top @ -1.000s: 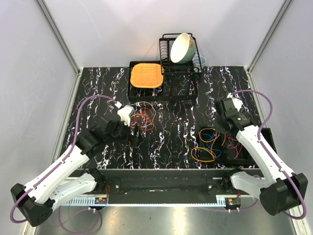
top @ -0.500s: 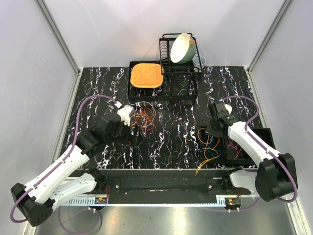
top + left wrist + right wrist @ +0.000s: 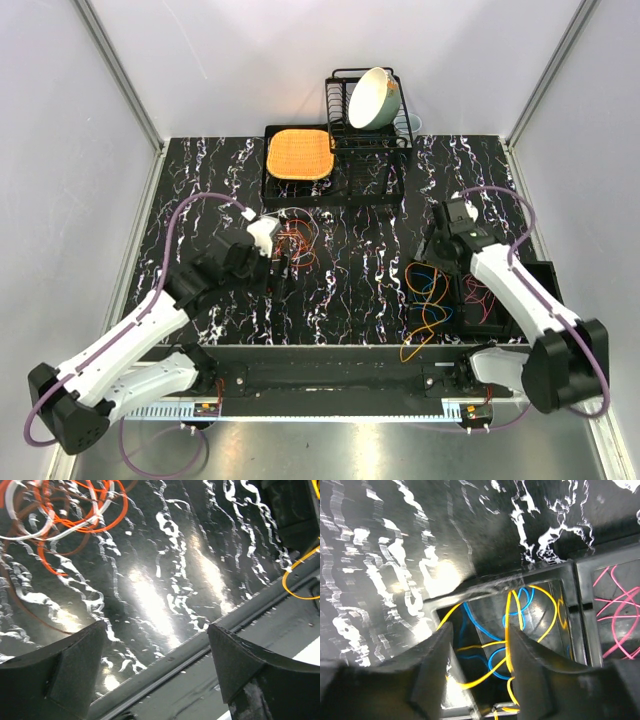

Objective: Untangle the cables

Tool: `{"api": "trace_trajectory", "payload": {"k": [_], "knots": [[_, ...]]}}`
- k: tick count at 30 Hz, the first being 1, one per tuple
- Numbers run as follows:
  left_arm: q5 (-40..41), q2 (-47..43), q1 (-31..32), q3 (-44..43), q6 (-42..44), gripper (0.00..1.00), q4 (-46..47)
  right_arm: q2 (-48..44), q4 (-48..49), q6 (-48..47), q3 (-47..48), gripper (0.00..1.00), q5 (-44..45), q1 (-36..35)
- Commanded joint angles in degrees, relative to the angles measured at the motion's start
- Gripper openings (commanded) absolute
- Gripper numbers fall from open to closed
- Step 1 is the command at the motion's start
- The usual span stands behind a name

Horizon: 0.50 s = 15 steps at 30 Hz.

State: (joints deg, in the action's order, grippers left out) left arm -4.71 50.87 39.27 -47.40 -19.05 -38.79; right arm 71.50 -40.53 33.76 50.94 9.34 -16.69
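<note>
Judging from the tray, I'm partway: blue and yellow cables lie in one compartment and pink cables in the next, though a yellow loop trails over the tray's near edge. Well left of the tray, the orange bundle is knotted. My right gripper hovers over the tray, jaws apart and pinching nothing. My left gripper, spread and empty, is beside the bundle.

Robot test booth: plain white walls on aluminium posts, marbled black table, dish rack upper centre
</note>
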Motion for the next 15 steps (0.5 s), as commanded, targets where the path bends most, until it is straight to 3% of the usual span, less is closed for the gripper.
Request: {"api": "trace_trajectory", "payload": {"k": [1, 3, 4, 7, 11, 15], "knots": [[-3.55, 2.30, 5.44, -1.20, -3.80, 0.84, 6.69, -6.72, -5.08, -0.97, 5.48, 0.63, -0.29, 0.34], [-2.06, 5.45, 9.14, -2.08, -5.12, 0.84, 9.60, -7.95, -7.53, -1.06, 6.19, 0.70, -0.29, 0.34], [-1.36, 7.29, 12.82, -3.74, -5.38, 0.84, 10.48, -8.92, -7.98, -1.24, 6.45, 0.80, -0.20, 0.25], [0.57, 15.20, 19.95, -8.21, -5.91, 0.84, 13.38, -10.41, -10.26, -2.02, 7.33, 0.89, 0.59, 0.25], [2.77, 26.89, 27.43, -15.69, -3.46, 0.83, 14.88, -12.00, -12.72, -2.56, 8.47, 0.98, 5.15, 0.25], [4.27, 36.30, 33.32, -24.29, -1.87, 0.84, 14.53, -14.55, -14.05, -2.38, 10.84, 1.00, 11.64, 0.60]]}}
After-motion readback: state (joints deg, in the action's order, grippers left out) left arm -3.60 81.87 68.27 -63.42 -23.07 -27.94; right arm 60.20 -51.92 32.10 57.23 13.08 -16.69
